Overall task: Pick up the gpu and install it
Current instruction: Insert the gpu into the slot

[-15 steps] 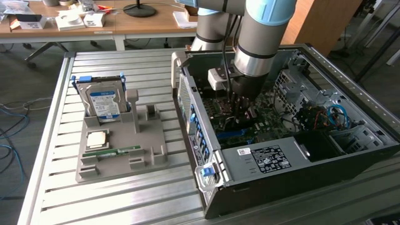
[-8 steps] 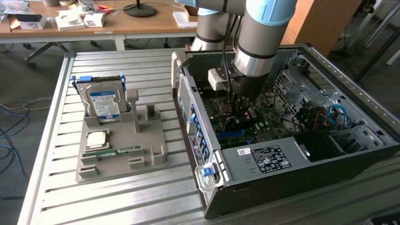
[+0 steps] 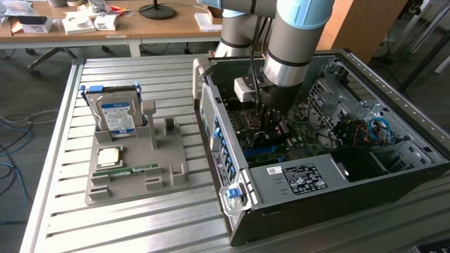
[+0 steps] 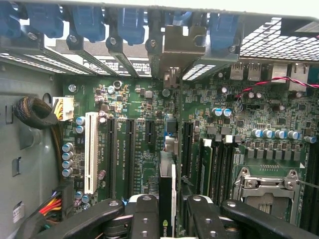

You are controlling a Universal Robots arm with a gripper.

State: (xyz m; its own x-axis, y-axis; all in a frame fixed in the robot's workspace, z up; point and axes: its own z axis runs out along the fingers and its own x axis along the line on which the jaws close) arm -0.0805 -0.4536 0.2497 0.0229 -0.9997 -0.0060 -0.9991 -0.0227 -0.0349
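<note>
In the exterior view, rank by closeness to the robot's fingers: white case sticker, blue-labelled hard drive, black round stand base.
1. White sticker: in the case.
2. Hard drive: upright in the grey holder, exterior view's left.
3. Stand base: on the far desk.

Lab-type room, grey floor [image 3: 31,89], blue cables [image 3: 12,155] loose on it off slatted metal table [image 3: 140,221]'s edge at exterior view's left. Wooden desk [image 3: 168,27] beyond far edge, small boxes [image 3: 77,23] on top, black round base [image 3: 156,11], prob lamp. Wood panel [image 3: 362,26] past far corner. Soft even light.
</note>
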